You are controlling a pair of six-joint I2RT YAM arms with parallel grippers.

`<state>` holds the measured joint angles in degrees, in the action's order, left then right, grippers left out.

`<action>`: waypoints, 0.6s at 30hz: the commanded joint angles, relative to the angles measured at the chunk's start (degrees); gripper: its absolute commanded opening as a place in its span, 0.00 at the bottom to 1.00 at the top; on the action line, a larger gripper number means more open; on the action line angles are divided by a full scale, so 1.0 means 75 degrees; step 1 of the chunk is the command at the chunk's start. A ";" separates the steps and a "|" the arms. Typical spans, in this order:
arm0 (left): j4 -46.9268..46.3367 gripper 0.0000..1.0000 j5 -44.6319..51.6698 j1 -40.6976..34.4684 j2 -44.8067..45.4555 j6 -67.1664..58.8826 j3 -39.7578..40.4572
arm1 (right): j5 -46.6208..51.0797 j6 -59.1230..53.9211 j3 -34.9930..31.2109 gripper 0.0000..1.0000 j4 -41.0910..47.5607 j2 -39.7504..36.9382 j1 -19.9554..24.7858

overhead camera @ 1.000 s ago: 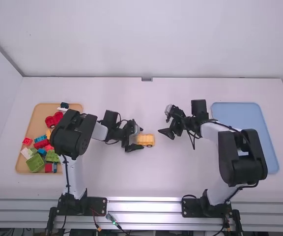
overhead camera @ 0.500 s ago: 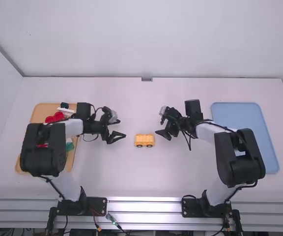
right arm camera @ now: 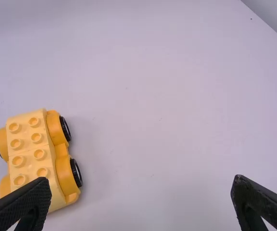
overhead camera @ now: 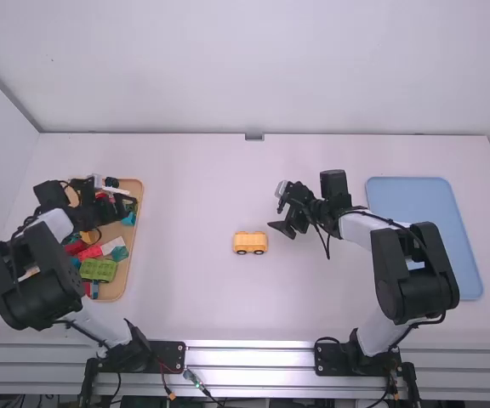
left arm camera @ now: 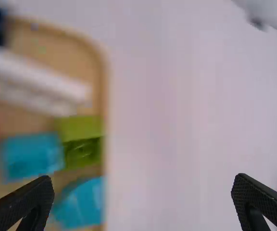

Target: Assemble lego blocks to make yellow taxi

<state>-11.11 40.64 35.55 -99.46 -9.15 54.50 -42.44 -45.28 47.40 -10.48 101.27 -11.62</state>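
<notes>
With the yellow car upright on the surface, fetching from the tan tray seems in hand, so the left jaws (parted, like the right jaws) should next close on one of its blocks.

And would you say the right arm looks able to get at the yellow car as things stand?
Yes, most likely: its end effector is open near the yellow car, nothing stands between them, and the left arm is well out of the way at the tray.
</notes>
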 commanded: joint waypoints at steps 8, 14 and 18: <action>-0.2463 0.99 -0.3663 0.0545 0.0128 0.1247 0.1221 | -0.0047 0.0009 -0.0023 0.99 -0.0070 -0.0117 -0.0038; -0.3319 0.99 -0.5004 0.0548 0.0128 0.1247 0.1702 | -0.0044 0.0632 -0.0017 0.99 -0.0516 -0.0117 0.0000; -0.3622 0.99 -0.5380 0.0548 0.0020 0.1139 0.1708 | 0.0050 0.0982 -0.0012 0.99 -0.0842 -0.0117 0.0000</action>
<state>-37.47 4.60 39.90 -99.46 0.01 66.85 -42.35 -40.40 47.40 -16.60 101.27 -11.73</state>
